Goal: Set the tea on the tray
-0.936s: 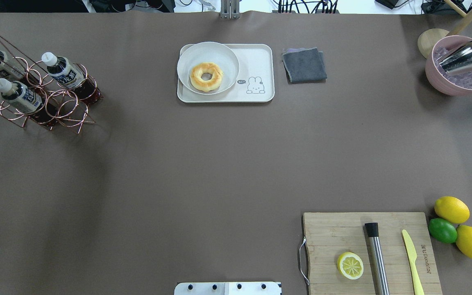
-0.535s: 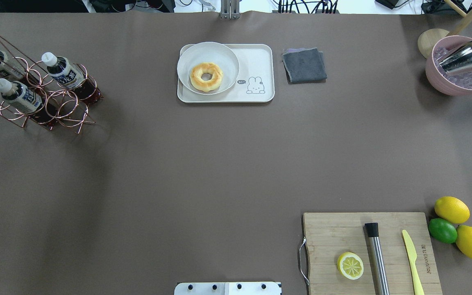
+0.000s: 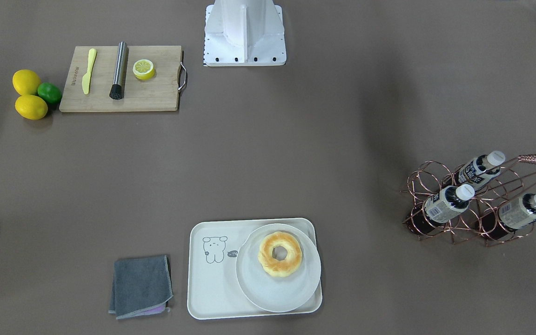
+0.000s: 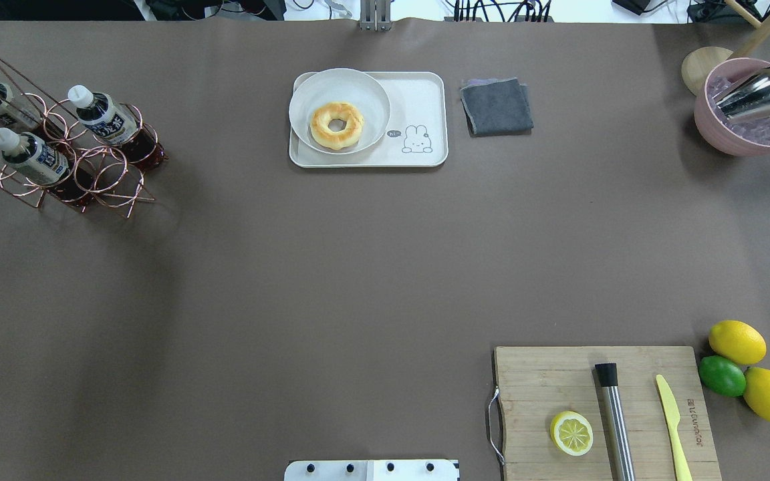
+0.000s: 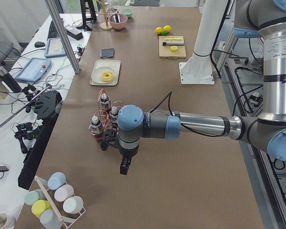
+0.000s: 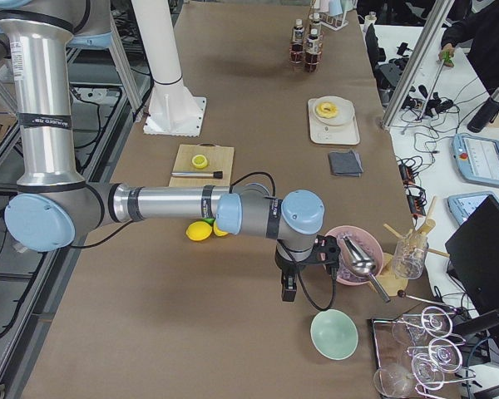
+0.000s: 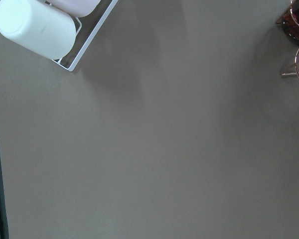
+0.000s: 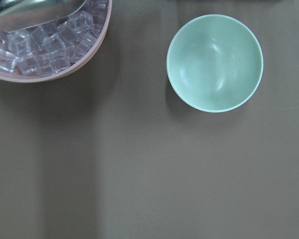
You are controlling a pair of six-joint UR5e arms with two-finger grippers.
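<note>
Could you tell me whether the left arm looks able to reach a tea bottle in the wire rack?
Probably yes. The left claw hangs close beside the wire rack, only bare table between them, and the tea bottles stand with capped necks above its rings.

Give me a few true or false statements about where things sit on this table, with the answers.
1. All three tea bottles sit in the copper wire rack. True.
2. The doughnut lies directly on the tray. False: it lies on the round white plate, which sits on the tray.
3. The grey cloth lies on the tray. False: it lies on the table beside the tray.
4. A lemon half sits on the wooden cutting board. True.
5. A lime sits between two whole lemons next to the board. True.
</note>
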